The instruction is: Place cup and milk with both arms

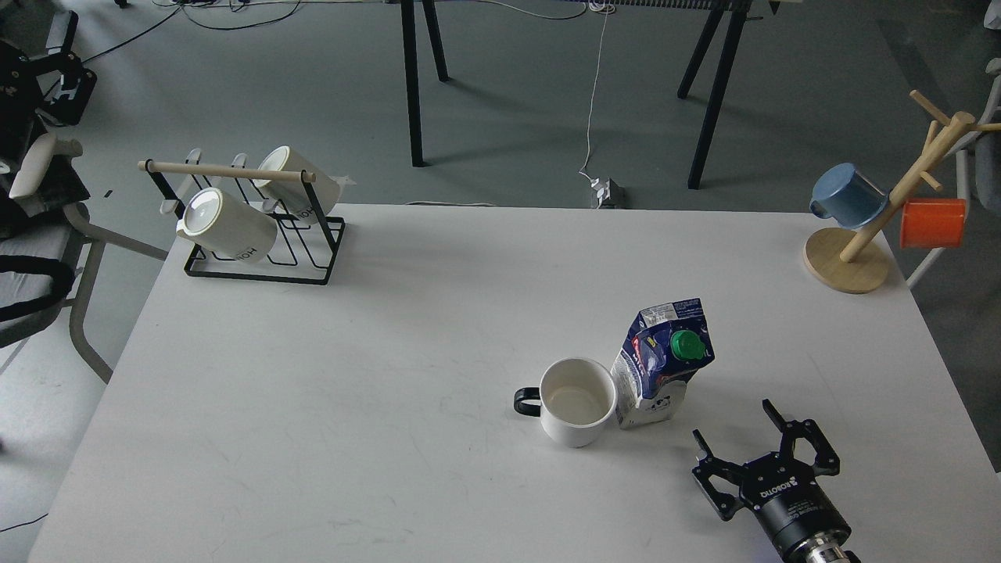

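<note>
The cup (576,400), a squat white mug with a black loop handle pointing left, stands upright on the white table (352,375). The milk (661,362), a dark blue and white carton with a green cap, stands upright right beside it, touching or nearly touching the cup's right side. My right gripper (732,421) is open and empty, low over the table to the lower right of the milk and apart from it. My left gripper (61,77) is a dark shape at the far upper left, off the table, with its fingers not distinguishable.
A black wire rack (258,234) with two white lettered mugs stands at the table's back left. A wooden mug tree (876,227) with a blue mug (846,195) and an orange mug (932,223) stands at the back right corner. A chair (47,266) is left of the table.
</note>
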`<action>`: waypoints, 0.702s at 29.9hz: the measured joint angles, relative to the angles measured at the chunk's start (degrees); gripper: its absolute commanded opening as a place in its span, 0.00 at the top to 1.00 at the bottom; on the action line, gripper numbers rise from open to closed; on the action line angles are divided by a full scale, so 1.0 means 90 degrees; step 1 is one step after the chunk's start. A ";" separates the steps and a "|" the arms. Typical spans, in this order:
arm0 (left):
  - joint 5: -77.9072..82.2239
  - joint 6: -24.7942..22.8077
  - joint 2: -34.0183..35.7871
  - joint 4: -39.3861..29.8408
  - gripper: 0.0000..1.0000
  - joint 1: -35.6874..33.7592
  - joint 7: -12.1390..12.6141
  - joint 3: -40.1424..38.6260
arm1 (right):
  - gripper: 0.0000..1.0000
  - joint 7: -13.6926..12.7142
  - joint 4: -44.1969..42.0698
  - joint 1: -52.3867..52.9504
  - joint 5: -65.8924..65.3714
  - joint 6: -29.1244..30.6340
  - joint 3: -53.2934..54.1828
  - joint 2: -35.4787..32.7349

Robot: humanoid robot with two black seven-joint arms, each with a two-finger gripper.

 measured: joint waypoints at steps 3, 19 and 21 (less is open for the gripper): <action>-0.0021 -0.0025 0.0122 0.0052 0.00 -0.0137 0.0018 -0.0001 | 0.02 0.0009 -0.0010 0.0091 -0.0002 0.0000 0.0484 -0.0551; -0.0160 -0.0523 -0.0166 0.1201 0.00 -0.0331 0.0616 0.0020 | 0.01 0.0028 -0.1845 0.4094 -0.0257 0.0000 0.0543 -0.1939; -0.0241 -0.0601 -0.0309 0.1517 0.00 -0.0523 0.0629 0.0043 | 0.01 0.0027 -0.2148 0.4586 -0.0355 0.0000 0.0480 -0.1777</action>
